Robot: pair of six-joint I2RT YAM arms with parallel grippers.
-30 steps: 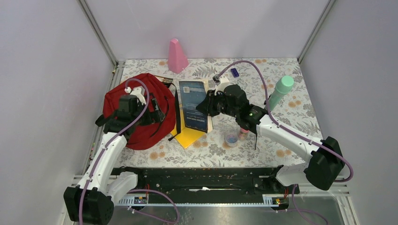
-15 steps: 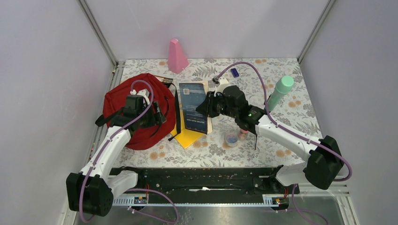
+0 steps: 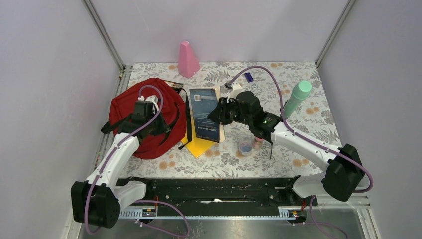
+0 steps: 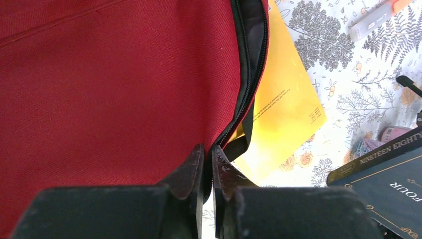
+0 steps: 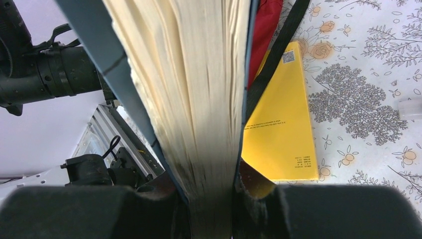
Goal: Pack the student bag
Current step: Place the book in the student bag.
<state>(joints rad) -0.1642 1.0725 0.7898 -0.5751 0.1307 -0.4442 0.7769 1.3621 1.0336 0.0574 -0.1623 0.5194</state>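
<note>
The student bag (image 3: 149,147), limp light cloth slumped on the table (image 3: 219,159) just left of the book (image 3: 205,117) clamped in the right pincer (image 5: 211,199), is pinched at its black zipper rim, likely the firmest hold, by the left pincer (image 4: 209,164).

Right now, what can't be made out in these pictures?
Backpack interior: top view, its own fabric and the left arm cover it.
Whether the left jaws pinch the zipper: left wrist view, fingers hide it.
Small round item by the book: top view, too small.
</note>
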